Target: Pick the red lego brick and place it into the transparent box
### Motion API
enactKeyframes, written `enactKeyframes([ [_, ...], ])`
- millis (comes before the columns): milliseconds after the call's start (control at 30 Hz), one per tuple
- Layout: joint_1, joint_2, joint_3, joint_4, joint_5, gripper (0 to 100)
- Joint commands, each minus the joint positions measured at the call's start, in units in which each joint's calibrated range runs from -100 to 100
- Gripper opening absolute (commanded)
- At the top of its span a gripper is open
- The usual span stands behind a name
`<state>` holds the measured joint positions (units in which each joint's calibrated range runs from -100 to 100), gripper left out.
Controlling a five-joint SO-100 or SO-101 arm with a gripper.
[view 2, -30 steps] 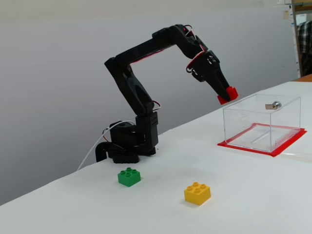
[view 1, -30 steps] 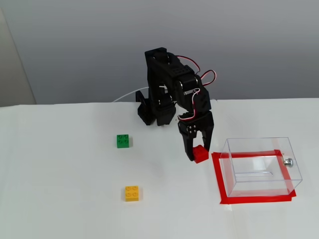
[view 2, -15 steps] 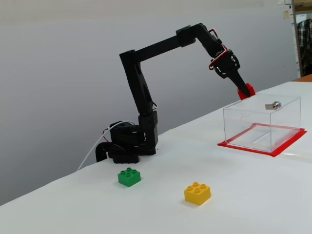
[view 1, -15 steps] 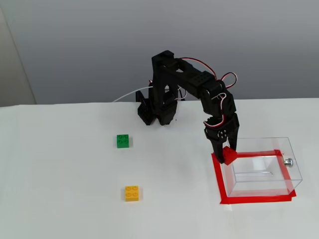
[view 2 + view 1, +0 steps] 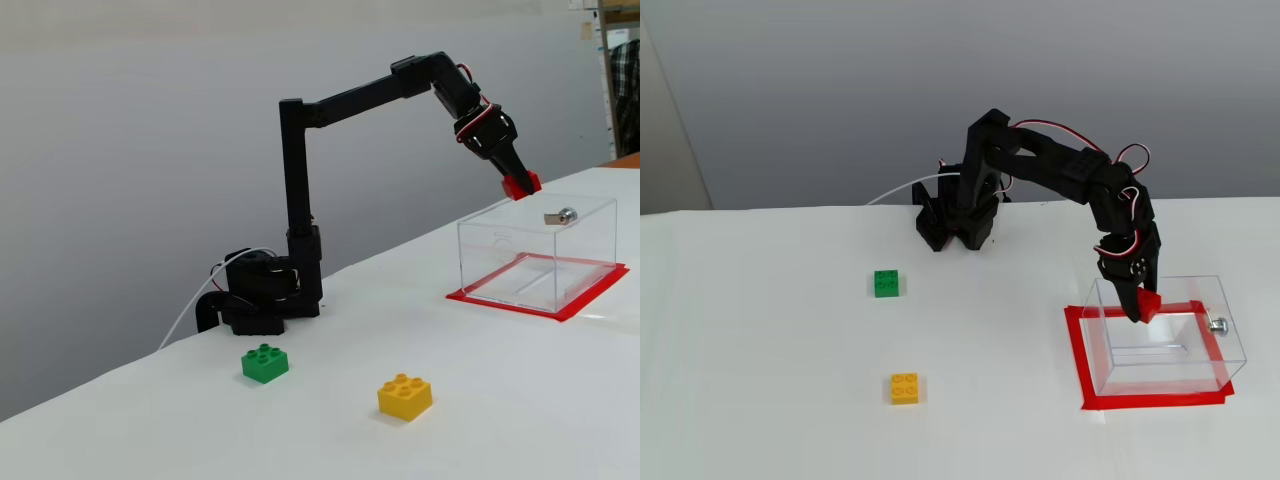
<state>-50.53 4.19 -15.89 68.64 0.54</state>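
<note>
The red lego brick is held in my gripper, which is shut on it. The black arm reaches out and holds the brick just above the open top of the transparent box, over its rear-left part in a fixed view. The box stands inside a red tape rectangle and has a small silver knob on one side. The box looks empty.
A green brick and a yellow brick lie on the white table, away from the box. The arm's base stands at the table's back edge with a white cable.
</note>
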Motion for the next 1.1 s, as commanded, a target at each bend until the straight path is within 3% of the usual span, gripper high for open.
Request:
enactKeyframes([
  [0, -1.3, 2.4, -5.7, -0.8, -0.1, 7],
  [800, -5.9, 12.9, -11.8, -6.1, -0.1, 7],
  [1067, -6.1, 12.9, -11.7, -6.0, -0.1, 26],
])
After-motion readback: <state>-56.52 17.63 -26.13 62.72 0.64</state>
